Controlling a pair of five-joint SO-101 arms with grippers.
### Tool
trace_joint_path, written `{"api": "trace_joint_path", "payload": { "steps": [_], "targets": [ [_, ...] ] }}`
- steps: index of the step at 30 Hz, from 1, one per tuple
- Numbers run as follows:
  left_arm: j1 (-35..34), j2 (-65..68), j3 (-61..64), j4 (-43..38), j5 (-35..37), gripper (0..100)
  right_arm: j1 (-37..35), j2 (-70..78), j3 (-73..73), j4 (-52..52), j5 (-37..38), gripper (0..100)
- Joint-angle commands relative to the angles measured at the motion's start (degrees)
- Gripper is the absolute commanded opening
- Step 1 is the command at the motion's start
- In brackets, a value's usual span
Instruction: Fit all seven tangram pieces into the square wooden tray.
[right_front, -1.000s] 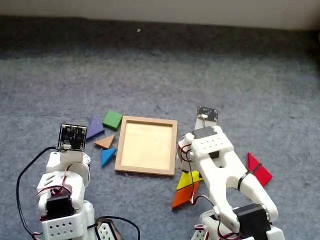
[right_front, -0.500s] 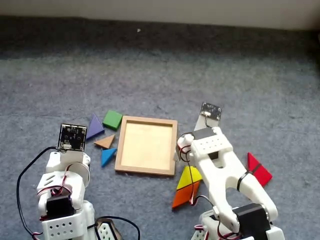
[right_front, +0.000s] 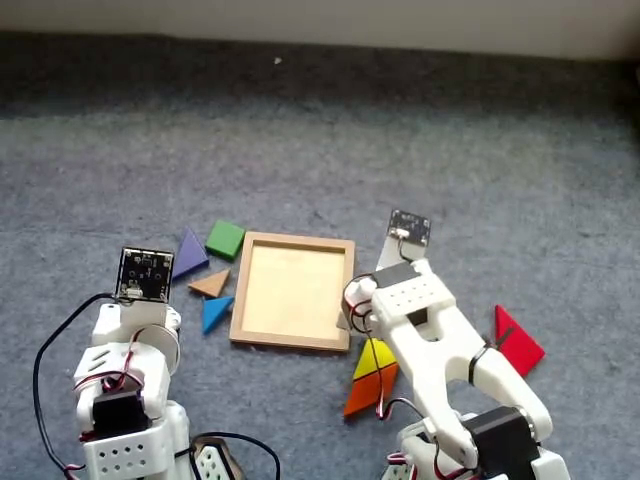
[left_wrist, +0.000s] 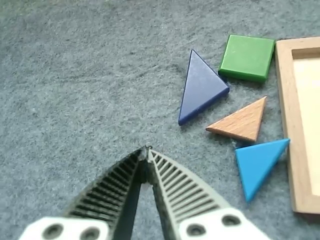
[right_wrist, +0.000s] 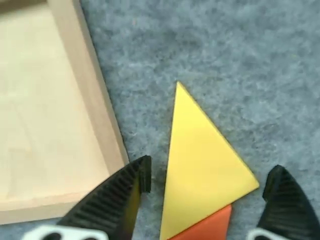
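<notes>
R end effector (right_wrist: 210, 170) gapes wide astride the yellow triangle (right_wrist: 197, 150) w/o gripping it (L end effector (left_wrist: 146, 156) is shut, empty), having edged toward the tray (right_wrist: 95, 100) since earlier.

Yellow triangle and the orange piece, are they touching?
Touching. The right wrist view shows the yellow triangle edge to edge with the orange piece, no gap between.

Soft, even light lies over the grey carpet (right_front: 450, 150), which dims toward its far edge. From my right wrist, the yellow triangle (right_wrist: 200, 150) is bright and matt. The wooden tray (right_wrist: 87, 75) wall casts a faint inner shadow, I think.
</notes>
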Motion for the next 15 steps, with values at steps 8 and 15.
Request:
{"api": "trace_joint_path", "payload": {
  "steps": [8, 15],
  "targets": [
    [-0.6, -0.1, -0.5, -0.9, -0.7, 1, -0.7, 1.2, 3.3, -7.2, -0.9, 34.6],
    [-0.6, -0.1, -0.4, -0.9, -0.7, 1, -0.7, 1.3, 3.6, -7.1, -0.9, 34.6]
  ]
}}
